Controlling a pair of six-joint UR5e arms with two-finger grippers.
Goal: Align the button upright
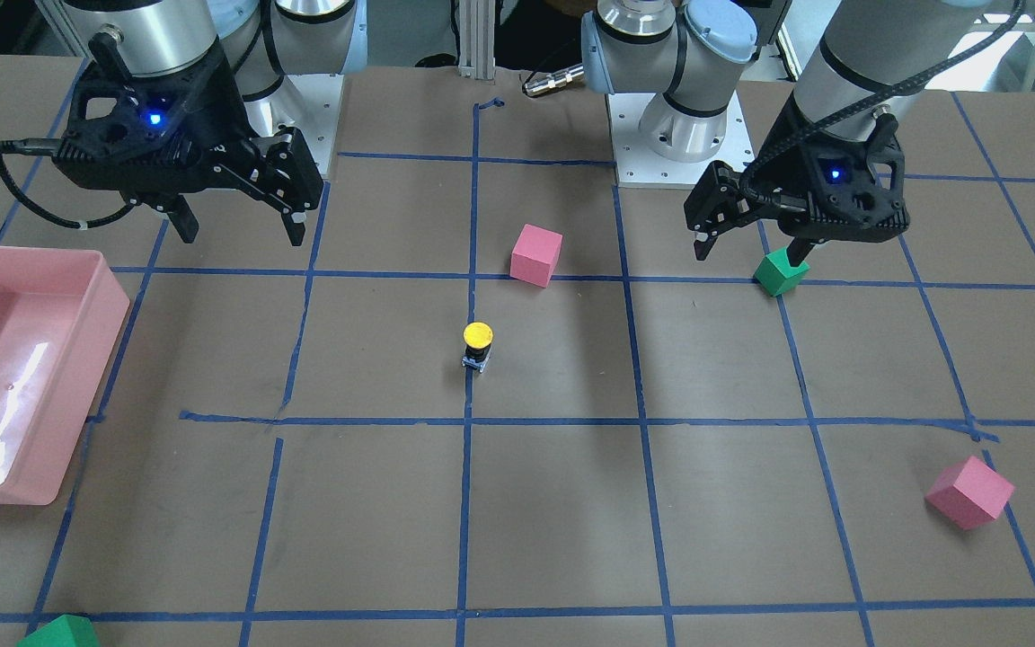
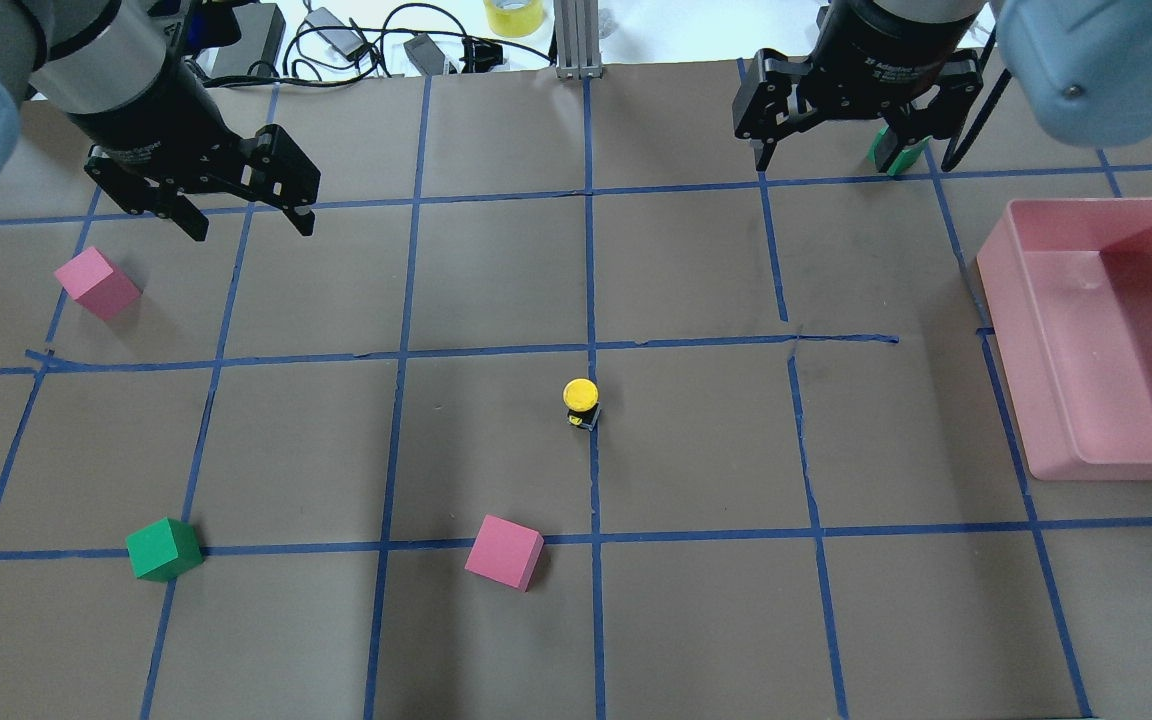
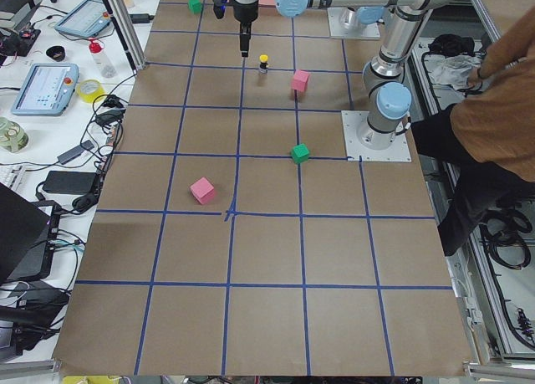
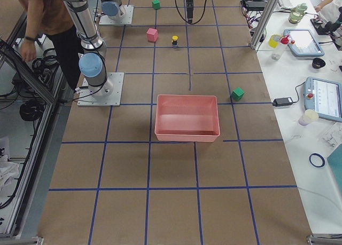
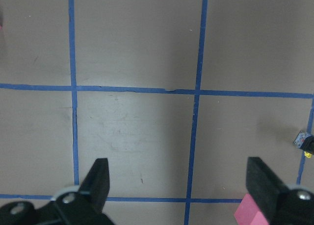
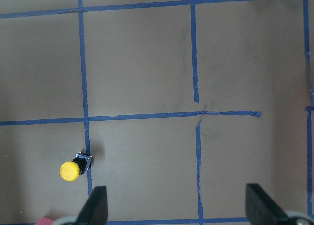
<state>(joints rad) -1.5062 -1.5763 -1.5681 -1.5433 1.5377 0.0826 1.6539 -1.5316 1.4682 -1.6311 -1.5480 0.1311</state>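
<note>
The button (image 1: 478,346) has a round yellow cap, a black collar and a blocky base. It stands on its base with the cap up, on a blue tape line at the table's middle (image 2: 581,402). It shows at the lower left of the right wrist view (image 6: 73,169) and at the right edge of the left wrist view (image 5: 304,139). My left gripper (image 1: 751,254) (image 2: 251,230) is open and empty, held high and well away from the button. My right gripper (image 1: 241,235) (image 2: 829,160) is also open, empty and raised, far from it.
A pink bin (image 2: 1006,300) sits on my right side. One pink cube (image 2: 504,552) lies near the button on my side, and another (image 2: 96,283) lies far left. There is a green cube (image 2: 164,549) near left and another (image 2: 896,152) by the right gripper. Blue tape lines grid the table.
</note>
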